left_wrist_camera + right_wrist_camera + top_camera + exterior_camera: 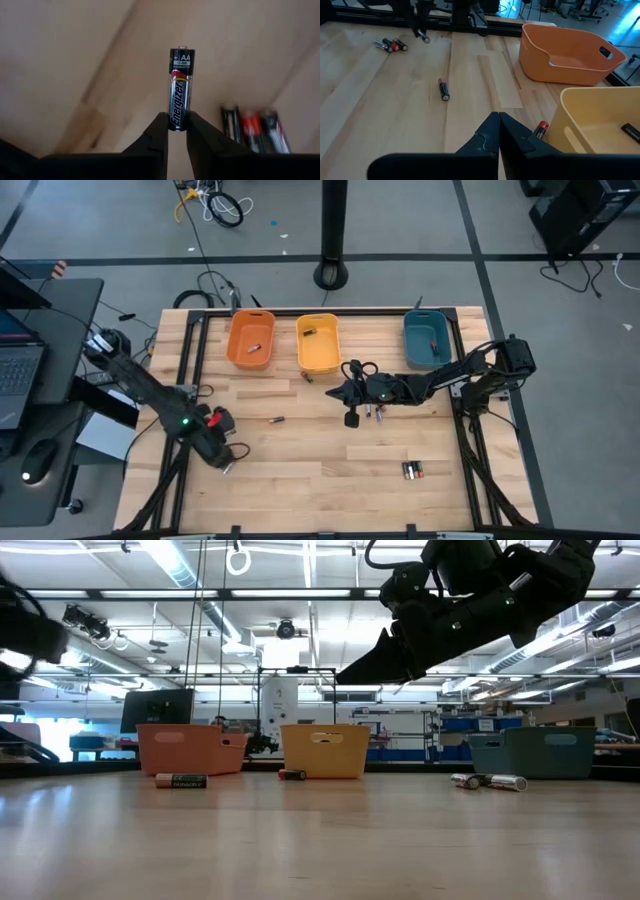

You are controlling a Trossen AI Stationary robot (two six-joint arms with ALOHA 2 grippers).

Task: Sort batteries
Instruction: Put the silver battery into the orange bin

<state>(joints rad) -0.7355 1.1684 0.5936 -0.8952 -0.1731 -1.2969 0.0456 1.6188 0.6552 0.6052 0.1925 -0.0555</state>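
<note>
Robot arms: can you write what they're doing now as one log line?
left end effector: shut on AA battery, lifted | right end effector: shut, empty, near yellow bin | loose batteries on table

So the worktop (pixel 300 465) is pale wood planks with a black frame round the edge. Three plastic bins sit in a row along the far side: an orange bin (pixel 250 340) on the left, a yellow bin (pixel 318 343) just beside it, and a teal bin (pixel 428 340) well apart on the right. Off the left edge there's a dark desk with a laptop (pixel 18 370) and a mouse (pixel 38 460). Loose cables (pixel 222 205) lie on the grey floor beyond, near a black pole base (pixel 331 275).
</note>
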